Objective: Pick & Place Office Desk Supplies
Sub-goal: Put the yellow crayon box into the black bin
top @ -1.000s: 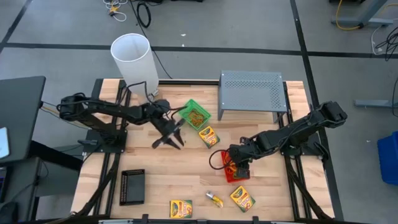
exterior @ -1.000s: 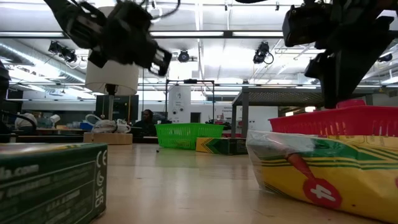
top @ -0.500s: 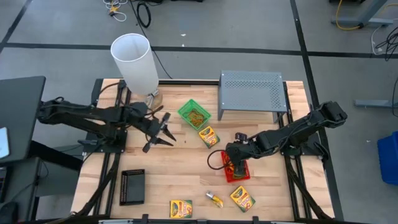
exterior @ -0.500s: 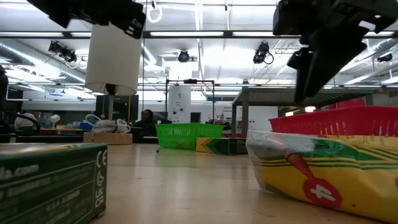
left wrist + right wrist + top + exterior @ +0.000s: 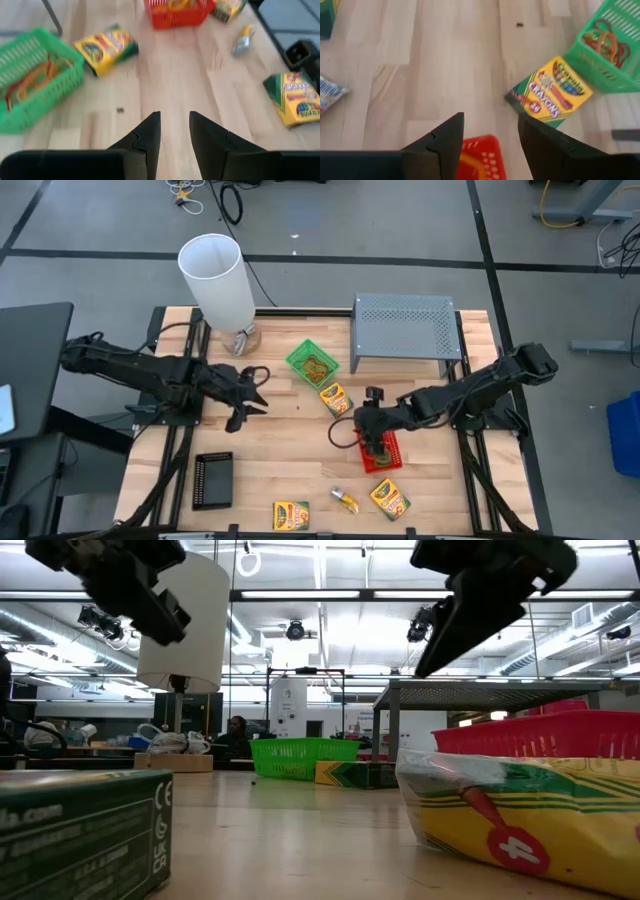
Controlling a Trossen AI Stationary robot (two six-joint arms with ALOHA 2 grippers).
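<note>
A grey concrete floor (image 5: pixel 400 220) crossed by dark lines surrounded the wooden table (image 5: pixel 290 450). Long ceiling strip lights (image 5: pixel 320 595) lit the workshop, where a person (image 5: pixel 236 730) sat.

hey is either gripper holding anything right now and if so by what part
Nothing is held. The left gripper and the right gripper both show an empty gap between their fingers, with bare table behind the left gap and the red tray behind the right.

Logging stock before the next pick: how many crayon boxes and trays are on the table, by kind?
Yellow-green cardboard crayon boxes: 3, the others near the front edge
Green plastic mesh tray: 1
Red plastic mesh tray: 1
Black plastic tray: 1
Total: 6
</note>
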